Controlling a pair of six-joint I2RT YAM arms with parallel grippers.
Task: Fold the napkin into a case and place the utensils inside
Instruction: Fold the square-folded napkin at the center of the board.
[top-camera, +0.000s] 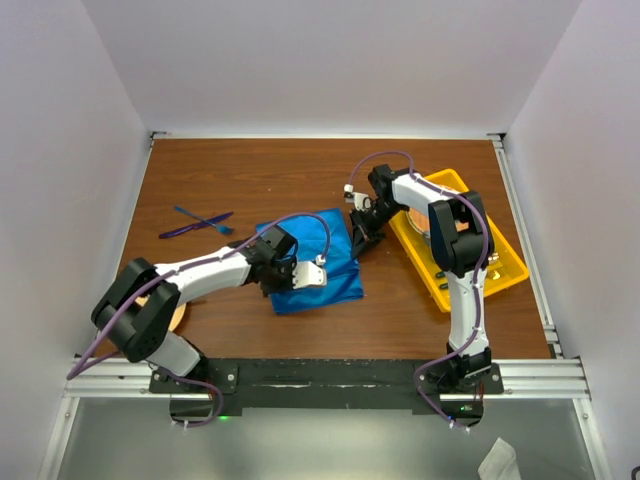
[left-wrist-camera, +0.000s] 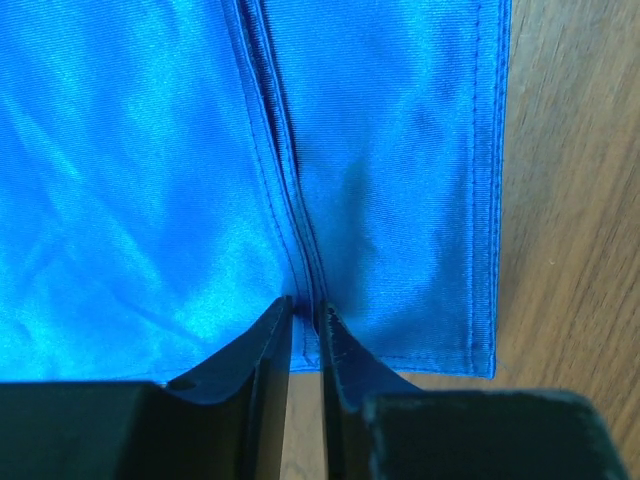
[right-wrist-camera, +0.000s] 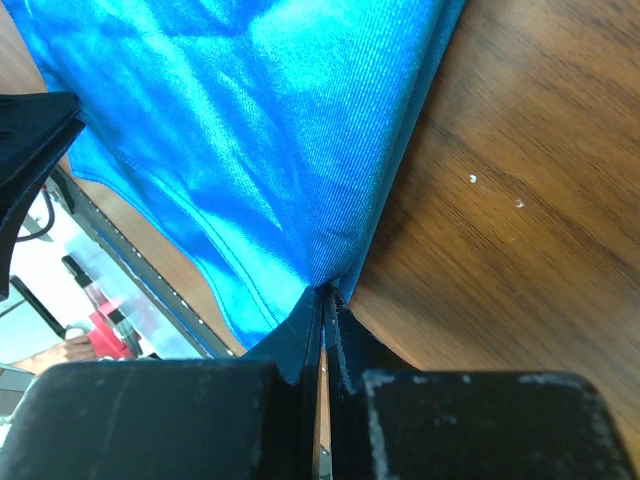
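Anchoring napkin (top-camera: 335, 280) edge with right hand (right-wrist-camera: 327, 292) clamped on it, working fold ridge (left-wrist-camera: 285, 180) with left hand (left-wrist-camera: 305, 305), barely apart, grip unclear, probably needing all layers pinched before tensioning.

Napkin (top-camera: 340, 275) was bright blue, plain, unpatterned, glossy, with paler sheen streaks across weave and matching blue stitching along hem. Table (top-camera: 250, 180) showed reddish-brown wood grain, with few white specks close to right tool (right-wrist-camera: 328, 300). Utensils (top-camera: 197, 223): one blue, one purple. Tray (top-camera: 505, 265) was yellow. Left tool (left-wrist-camera: 305, 320) and right tool were matte black. Left arm (top-camera: 200, 270) and right arm (top-camera: 425, 195) were white with black joints, purple cables (top-camera: 300, 220) looped along both. Walls (top-camera: 320, 60) were pale grey-white.
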